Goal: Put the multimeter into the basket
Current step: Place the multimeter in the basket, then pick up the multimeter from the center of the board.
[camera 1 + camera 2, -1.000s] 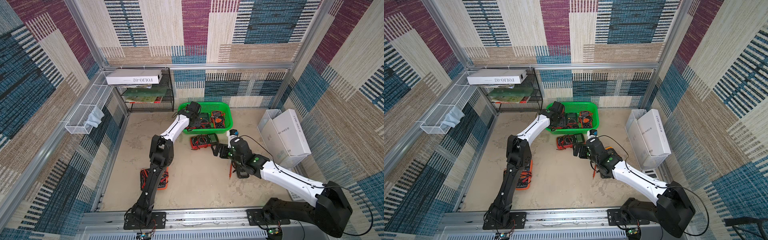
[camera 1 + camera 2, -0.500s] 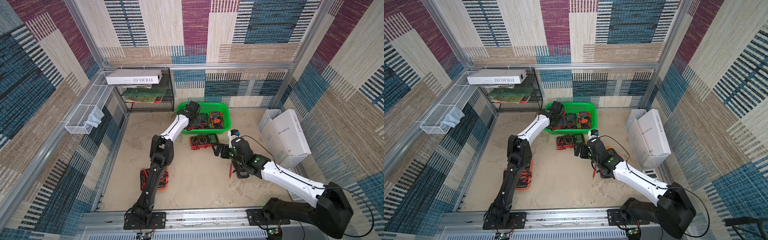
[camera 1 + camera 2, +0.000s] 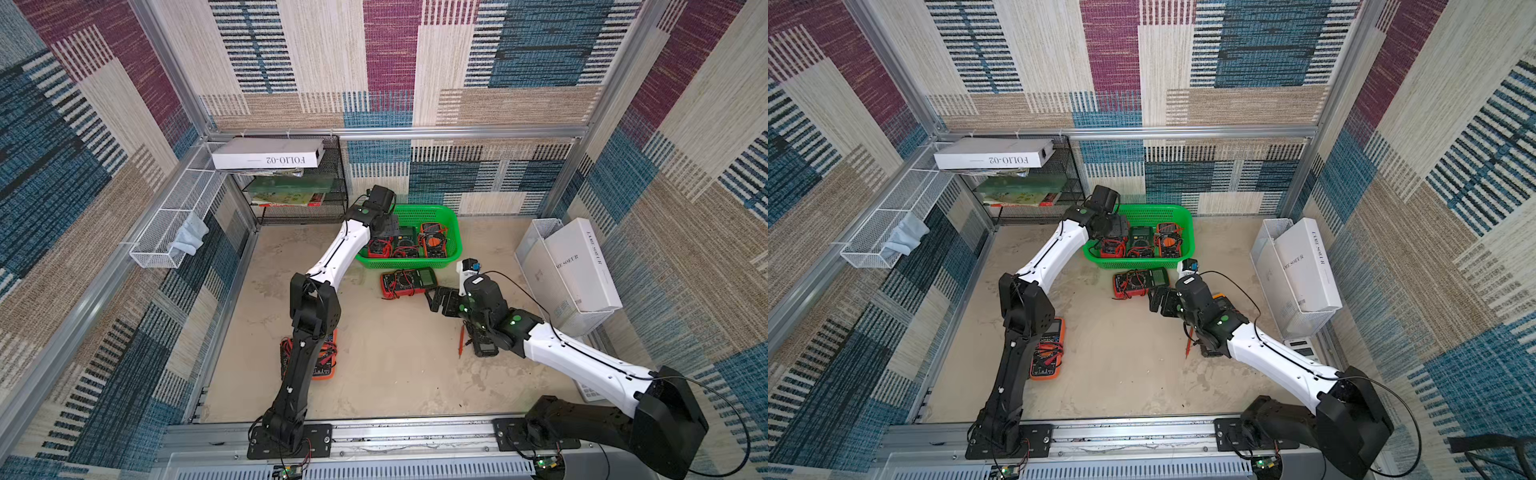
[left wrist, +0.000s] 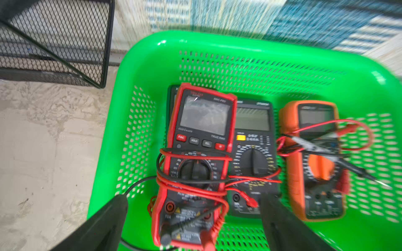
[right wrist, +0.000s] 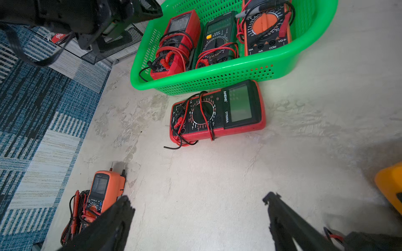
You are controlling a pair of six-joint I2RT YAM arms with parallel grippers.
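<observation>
The green basket (image 3: pixel 409 262) (image 3: pixel 1133 262) stands at the back of the floor. It holds four multimeters: a red one (image 4: pixel 200 141) (image 5: pixel 176 43) wrapped in leads on top of a dark one at its left end, another dark one (image 4: pixel 253 156) in the middle and an orange one (image 4: pixel 315 165). My left gripper (image 4: pixel 194 197) (image 3: pixel 384 226) hangs open just above the red one, touching nothing. Another red multimeter (image 3: pixel 407 282) (image 5: pixel 217 113) lies on the floor in front of the basket. My right gripper (image 5: pixel 198 197) (image 3: pixel 442 297) is open and empty beside it, over bare floor.
An orange multimeter (image 3: pixel 1046 349) (image 5: pixel 102 189) lies under the left arm. A dark one (image 3: pixel 484 347) with a red probe lies under the right arm, and a yellow one (image 5: pixel 389 184) sits close by. A black mesh rack (image 3: pixel 299 195) stands left of the basket; white boxes (image 3: pixel 577 266) stand right.
The left gripper's jaws have spread apart over the basket's left end, and the red multimeter lies free beneath them. The right arm has barely moved.
</observation>
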